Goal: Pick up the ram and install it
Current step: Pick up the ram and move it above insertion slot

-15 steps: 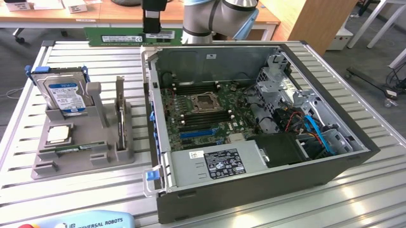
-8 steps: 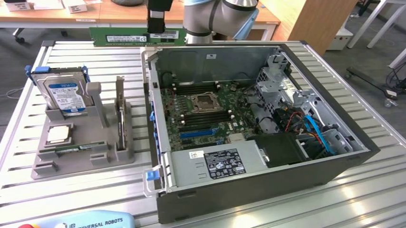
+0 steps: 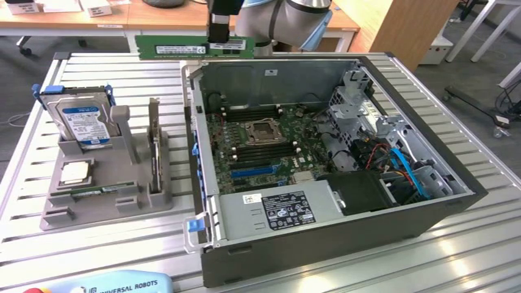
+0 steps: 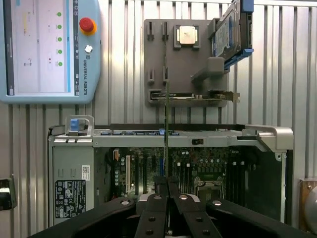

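The ram (image 3: pixel 175 47), a long green stick with a white sticker, hangs level in the air above the open computer case's (image 3: pixel 456 201) far edge. My gripper (image 3: pixel 218 44) is shut on it from above, near its end on the exterior view's right. In the wrist view the ram (image 4: pixel 166 99) appears edge-on as a thin line running out from between my fingers (image 4: pixel 159 191). Below it lies the motherboard (image 3: pixel 277 149) with its dark memory slots (image 3: pixel 248 111) beside the processor socket (image 3: pixel 262 130).
A grey holder (image 3: pixel 143 195) on the exterior view's left carries a blue-labelled hard drive (image 3: pixel 80 119), a square silver processor (image 3: pixel 75 172), a green stick standing on its long edge and an upright card (image 3: pixel 154 137). A teach pendant (image 4: pixel 47 49) lies on the slatted table (image 3: pixel 480 256).
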Robot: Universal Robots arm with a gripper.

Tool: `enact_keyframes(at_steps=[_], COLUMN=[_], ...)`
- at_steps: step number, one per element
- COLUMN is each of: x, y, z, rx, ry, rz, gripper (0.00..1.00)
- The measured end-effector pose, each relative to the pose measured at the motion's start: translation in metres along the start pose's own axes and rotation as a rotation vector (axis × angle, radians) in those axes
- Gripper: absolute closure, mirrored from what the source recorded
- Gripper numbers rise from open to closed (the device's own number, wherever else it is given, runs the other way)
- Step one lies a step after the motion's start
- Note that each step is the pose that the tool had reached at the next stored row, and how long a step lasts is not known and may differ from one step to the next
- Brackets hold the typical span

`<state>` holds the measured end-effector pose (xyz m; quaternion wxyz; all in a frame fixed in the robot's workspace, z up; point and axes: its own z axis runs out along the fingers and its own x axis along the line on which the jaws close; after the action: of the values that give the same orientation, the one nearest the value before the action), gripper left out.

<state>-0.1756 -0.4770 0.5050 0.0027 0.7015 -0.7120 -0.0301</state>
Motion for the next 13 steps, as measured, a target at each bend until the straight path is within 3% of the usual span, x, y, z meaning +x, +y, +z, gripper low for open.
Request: enact_keyframes(at_steps=[13], x=[-0.001], y=[-0.0496], z=[-0.0019], rx=[0.0000], ry=[0.0000], rz=[0.000], gripper=[0.88])
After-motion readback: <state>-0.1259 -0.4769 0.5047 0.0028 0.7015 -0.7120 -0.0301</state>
